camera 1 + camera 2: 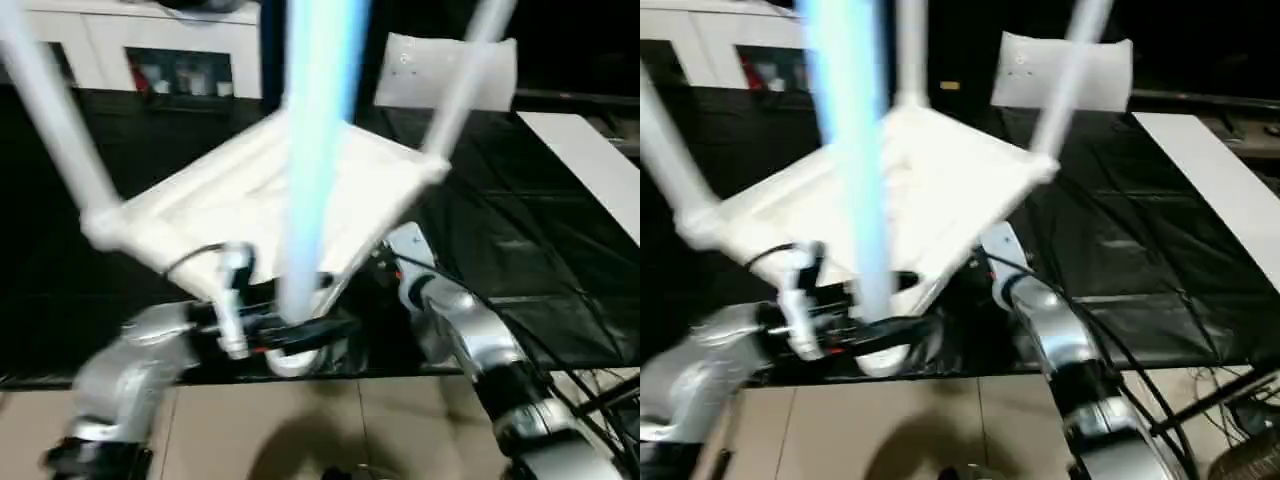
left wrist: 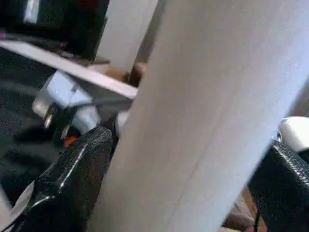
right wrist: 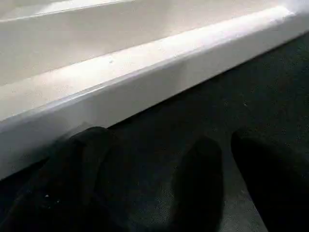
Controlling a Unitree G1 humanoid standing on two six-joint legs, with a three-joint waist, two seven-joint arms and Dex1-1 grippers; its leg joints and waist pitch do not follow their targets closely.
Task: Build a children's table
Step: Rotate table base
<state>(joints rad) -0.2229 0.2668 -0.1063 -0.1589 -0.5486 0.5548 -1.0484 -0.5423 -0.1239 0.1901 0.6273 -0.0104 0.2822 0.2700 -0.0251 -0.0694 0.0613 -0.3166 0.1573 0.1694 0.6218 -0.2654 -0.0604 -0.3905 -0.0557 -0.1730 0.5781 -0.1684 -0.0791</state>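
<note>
Your black-draped surface [image 1: 520,250] fills mid-frame, tiled floor [image 1: 300,430] below; left gripper [image 2: 178,183] clamps a leg [image 2: 207,116], right gripper [image 3: 164,179] sits apart beside the tabletop [image 3: 120,72].

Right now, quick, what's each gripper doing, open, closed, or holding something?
Left gripper: shut on a table leg, a finger on each side.
Right gripper: open, holding nothing, fingers by the tabletop edge.

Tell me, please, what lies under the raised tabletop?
Under the tabletop lies black cloth, with the right end effector at its edge. The tabletop hides the cloth beneath its middle.
</note>
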